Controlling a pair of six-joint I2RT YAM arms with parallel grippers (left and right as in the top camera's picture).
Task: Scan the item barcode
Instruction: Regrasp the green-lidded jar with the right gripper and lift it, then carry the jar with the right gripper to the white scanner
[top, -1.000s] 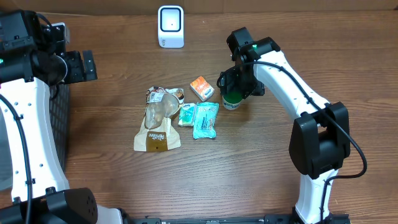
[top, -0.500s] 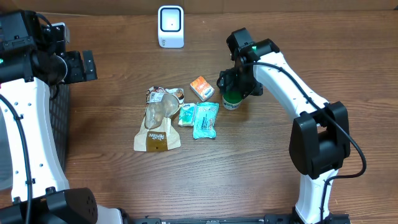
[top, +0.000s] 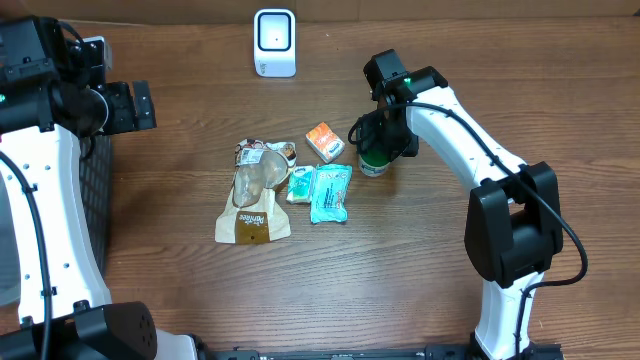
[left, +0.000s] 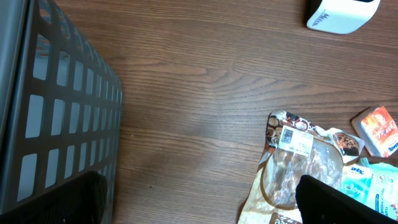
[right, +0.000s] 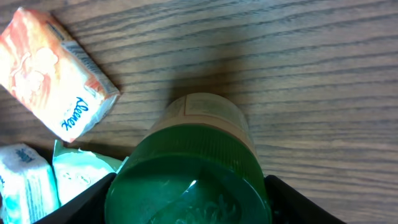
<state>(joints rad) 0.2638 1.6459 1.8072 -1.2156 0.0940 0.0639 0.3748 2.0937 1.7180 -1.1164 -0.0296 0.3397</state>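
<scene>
A jar with a green lid (top: 373, 160) stands on the wooden table to the right of the pile of items. In the right wrist view its lid (right: 186, 180) fills the space between my fingers. My right gripper (top: 380, 140) (right: 186, 208) is down over it, closing on the lid with a finger at each side. Far off at the left, my left gripper (top: 140, 105) (left: 199, 208) hangs open and holds nothing. The white scanner (top: 275, 42) (left: 342, 14) stands at the back of the table.
An orange packet (top: 324, 141) (right: 56, 74) lies just left of the jar. Two teal packets (top: 330, 192) and a brown pouch (top: 255, 195) (left: 298, 168) lie further left. A black mesh basket (left: 50, 112) stands at the left edge.
My right gripper's fingers are closing in on the jar's lid. The jar and the left arm have not moved.
</scene>
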